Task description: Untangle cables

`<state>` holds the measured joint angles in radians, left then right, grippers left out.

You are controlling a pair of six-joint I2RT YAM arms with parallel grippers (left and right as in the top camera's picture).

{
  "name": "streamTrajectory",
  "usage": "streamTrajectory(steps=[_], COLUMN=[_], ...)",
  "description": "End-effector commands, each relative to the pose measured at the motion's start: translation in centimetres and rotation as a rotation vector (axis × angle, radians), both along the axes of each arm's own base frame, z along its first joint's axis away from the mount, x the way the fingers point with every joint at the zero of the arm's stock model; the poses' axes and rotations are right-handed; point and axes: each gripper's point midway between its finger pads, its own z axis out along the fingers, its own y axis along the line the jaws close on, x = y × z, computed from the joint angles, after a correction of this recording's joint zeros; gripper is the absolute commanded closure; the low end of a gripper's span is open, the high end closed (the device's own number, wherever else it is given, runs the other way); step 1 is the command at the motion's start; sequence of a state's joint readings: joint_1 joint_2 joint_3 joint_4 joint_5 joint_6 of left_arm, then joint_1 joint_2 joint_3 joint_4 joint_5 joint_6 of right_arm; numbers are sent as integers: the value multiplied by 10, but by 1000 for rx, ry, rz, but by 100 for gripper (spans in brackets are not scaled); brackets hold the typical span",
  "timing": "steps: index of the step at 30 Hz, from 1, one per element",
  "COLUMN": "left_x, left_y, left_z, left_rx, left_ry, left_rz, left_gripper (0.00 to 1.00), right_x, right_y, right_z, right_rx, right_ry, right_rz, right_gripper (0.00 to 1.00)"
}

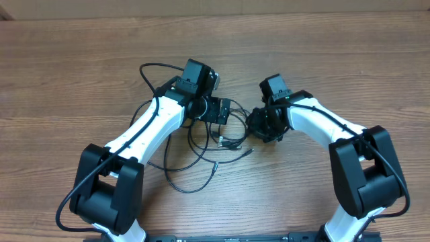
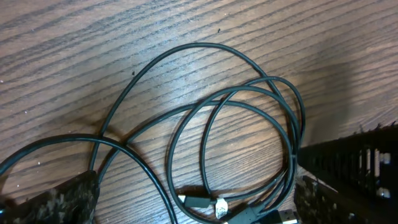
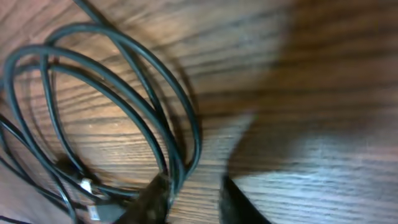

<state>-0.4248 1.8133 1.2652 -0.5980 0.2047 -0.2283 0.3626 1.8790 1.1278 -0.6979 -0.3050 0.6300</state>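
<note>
Overhead: both arms low over the cables (image 1: 201,144), left hand (image 1: 225,113) wide, right hand (image 1: 264,126) narrow.

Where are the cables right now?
In the overhead view, the cables lie looped mid-table, between the left gripper and the right gripper, spreading toward the left arm's side.

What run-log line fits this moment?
cables looped on table | left end effector open | right end effector partly open by loops
</note>
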Motion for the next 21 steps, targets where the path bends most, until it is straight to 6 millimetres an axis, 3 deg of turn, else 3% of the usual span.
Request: streamTrajectory(steps=[1, 9, 10, 13, 18, 21], left_x=[1, 3, 4, 5, 4, 4], left_y=[0, 5, 7, 14, 14, 14], left_z=[-1, -2, -3, -5, -5, -5], left_rx=[10, 34, 44, 82, 84, 83], left_ry=[-6, -13, -16, -22, -19, -18], left_rz=[-12, 0, 4, 21, 21, 21], left_gripper=[0, 1, 0, 0, 0, 0], right_x=[-13, -35, -37, -38, -29, -13], right_y=[14, 43, 46, 48, 41, 35], right_z=[0, 0, 0, 0, -2, -1], right_rx=[82, 108, 105, 103, 78, 80], right_ry=[44, 52, 52, 46, 20, -13], right_rz=[26, 146, 156, 166, 141, 88], right_gripper=[92, 96, 93, 69, 66, 67])
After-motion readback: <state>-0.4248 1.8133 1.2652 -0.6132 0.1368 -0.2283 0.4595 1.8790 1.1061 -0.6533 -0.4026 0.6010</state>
